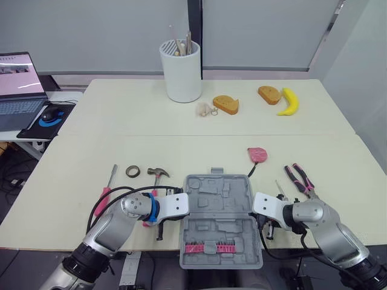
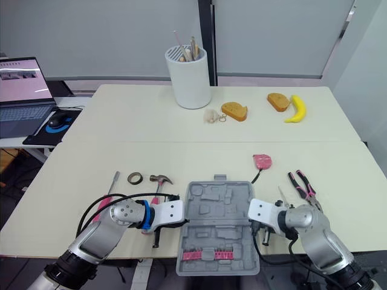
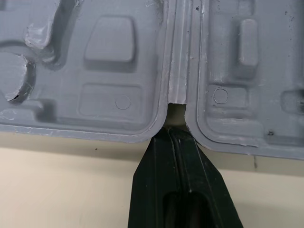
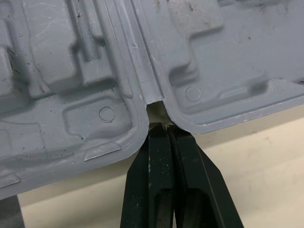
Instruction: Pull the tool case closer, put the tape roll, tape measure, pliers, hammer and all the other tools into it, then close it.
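Note:
An open grey tool case point(image 1: 221, 220) lies flat at the table's front edge, a pink bit strip point(image 1: 208, 248) in its near half. My left gripper point(image 3: 175, 130) is shut, its tips in the hinge notch on the case's left side. At the right-side notch my right gripper point(image 4: 164, 127) is shut too. A hammer point(image 1: 158, 175), a tape roll point(image 1: 133, 171) and a pink-handled screwdriver point(image 1: 109, 184) lie left of the case. To the right are a pink tape measure point(image 1: 257, 154), pliers point(image 1: 299, 179) and a small screwdriver point(image 1: 280, 188).
At the back stand a white cup point(image 1: 181, 71) of sticks, two bread pieces point(image 1: 226, 104) point(image 1: 269, 95), a banana point(image 1: 289, 101) and a small keyring point(image 1: 205, 109). A laptop point(image 1: 19, 84) and mouse point(image 1: 51, 113) sit on a side desk to the left.

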